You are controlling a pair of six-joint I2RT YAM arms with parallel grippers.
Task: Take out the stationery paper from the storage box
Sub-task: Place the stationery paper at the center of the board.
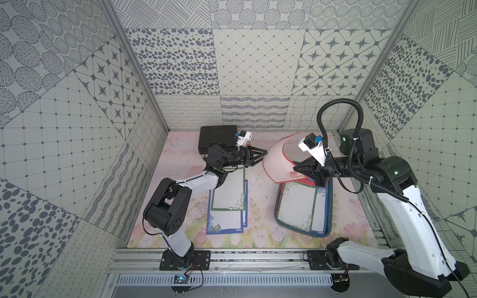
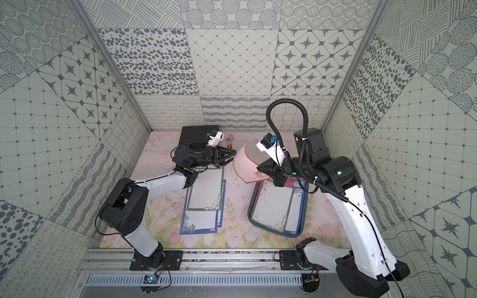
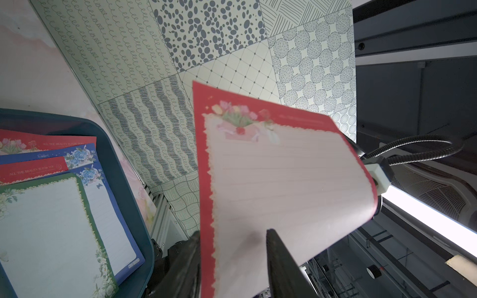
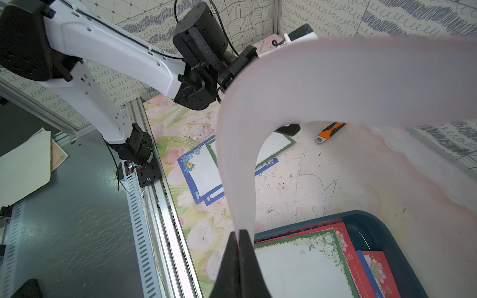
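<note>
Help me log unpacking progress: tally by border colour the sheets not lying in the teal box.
Green-bordered sheet, on the mat: 1
Blue-bordered sheets, under it: 2
Red-bordered sheet, held in the air by the right gripper: 1
Total: 4

Floral mat [image 1: 260,196] – storage box [image 1: 276,203], loose stationery paper [image 1: 228,203], black case [image 1: 216,134], wrench [image 2: 229,141] directly on it.

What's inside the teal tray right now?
In the tray a green-bordered sheet lies on top, over blue sheets and red sheets. It covers most of them, so the count is unclear.
</note>
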